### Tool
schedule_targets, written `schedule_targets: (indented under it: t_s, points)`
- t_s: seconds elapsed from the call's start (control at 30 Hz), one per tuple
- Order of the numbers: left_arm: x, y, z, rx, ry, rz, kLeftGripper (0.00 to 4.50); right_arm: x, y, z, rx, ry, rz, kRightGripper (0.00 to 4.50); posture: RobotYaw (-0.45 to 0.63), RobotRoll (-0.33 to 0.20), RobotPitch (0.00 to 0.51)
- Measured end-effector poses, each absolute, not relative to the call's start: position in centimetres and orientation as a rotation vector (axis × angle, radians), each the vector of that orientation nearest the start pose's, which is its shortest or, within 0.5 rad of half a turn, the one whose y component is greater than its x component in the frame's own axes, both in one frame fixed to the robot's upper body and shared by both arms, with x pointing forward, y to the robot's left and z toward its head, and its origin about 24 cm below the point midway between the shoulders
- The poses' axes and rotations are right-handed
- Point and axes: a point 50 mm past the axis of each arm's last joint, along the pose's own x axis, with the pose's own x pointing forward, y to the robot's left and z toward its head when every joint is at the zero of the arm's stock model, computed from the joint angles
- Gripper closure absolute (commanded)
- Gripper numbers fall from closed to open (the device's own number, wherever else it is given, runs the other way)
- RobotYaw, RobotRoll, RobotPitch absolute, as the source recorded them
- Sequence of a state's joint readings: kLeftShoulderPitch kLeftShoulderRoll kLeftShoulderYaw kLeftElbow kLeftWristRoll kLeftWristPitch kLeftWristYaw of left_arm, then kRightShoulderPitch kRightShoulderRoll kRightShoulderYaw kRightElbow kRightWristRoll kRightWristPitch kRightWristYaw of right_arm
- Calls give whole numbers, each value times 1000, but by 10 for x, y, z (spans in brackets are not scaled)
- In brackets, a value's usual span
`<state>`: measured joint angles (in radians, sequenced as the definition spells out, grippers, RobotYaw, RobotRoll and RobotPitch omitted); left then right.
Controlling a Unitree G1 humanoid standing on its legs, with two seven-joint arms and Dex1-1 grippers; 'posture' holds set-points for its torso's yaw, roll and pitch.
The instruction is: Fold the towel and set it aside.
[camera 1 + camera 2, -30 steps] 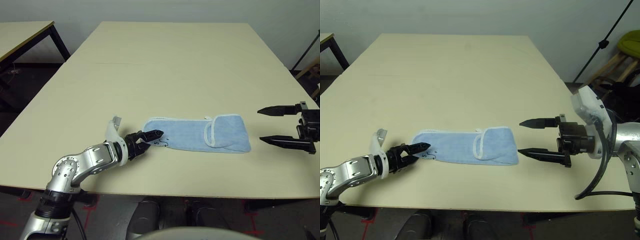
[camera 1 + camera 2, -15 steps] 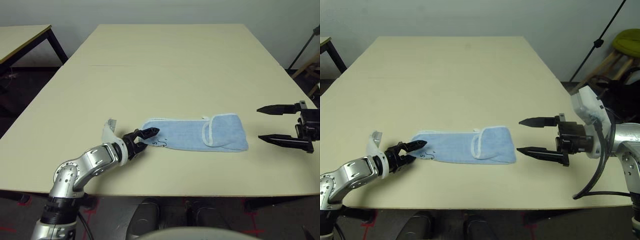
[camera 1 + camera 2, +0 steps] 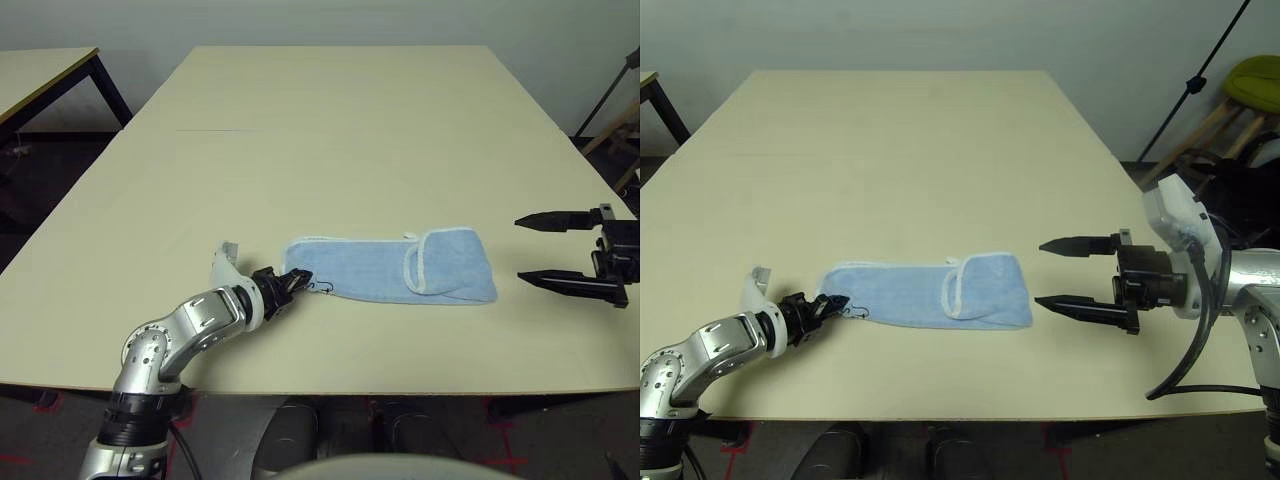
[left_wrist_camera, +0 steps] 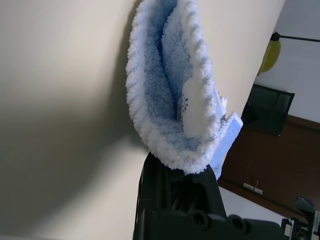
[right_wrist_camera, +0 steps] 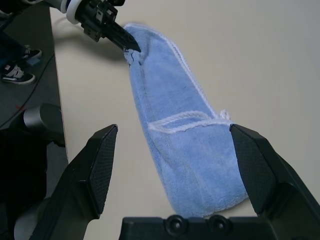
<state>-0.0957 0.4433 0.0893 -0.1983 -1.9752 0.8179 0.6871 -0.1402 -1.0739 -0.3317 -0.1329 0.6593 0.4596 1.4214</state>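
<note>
Towel (image 3: 395, 268) folded, flat near bench (image 3: 330, 130) front edge, embroidery too small to read | left gripper (image 3: 296, 282) clenched on towel's left end | right gripper (image 3: 1068, 272) released, beside right end, apart | 2nd table (image 3: 45, 70), stool (image 3: 1255, 85) behind

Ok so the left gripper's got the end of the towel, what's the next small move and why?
Probably drag the towel left along the table by that end. The left gripper is shut on the near end of the towel, which lies long and flat on the table. The right gripper hangs open beside the other end, not touching it.
</note>
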Motion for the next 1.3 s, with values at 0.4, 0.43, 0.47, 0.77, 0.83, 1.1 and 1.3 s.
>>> schedule_targets:
  t_s: [0.4,0.43,0.47,0.77,0.83,1.1,1.3]
  points:
    - [233,176,114,-1021,690,-266,4456,226,-276,201,-300,244,1239,0,142,0,60]
    - [232,179,115,-1022,680,-255,4456,226,-276,199,-294,242,1241,0,142,0,60]
    - [230,182,116,-1020,672,-245,4456,226,-276,198,-291,241,1241,0,155,0,62]
    - [218,197,122,-1031,590,-170,4456,230,-277,193,-285,272,1267,0,195,0,69]
    - [216,205,123,-1008,585,-146,4456,232,-278,195,-290,266,1265,0,202,0,71]
    - [212,213,135,-912,546,-229,4456,232,-280,190,-284,282,1278,0,205,0,70]
    - [224,178,162,-737,557,-578,4456,232,-279,186,-271,291,1284,0,189,0,70]
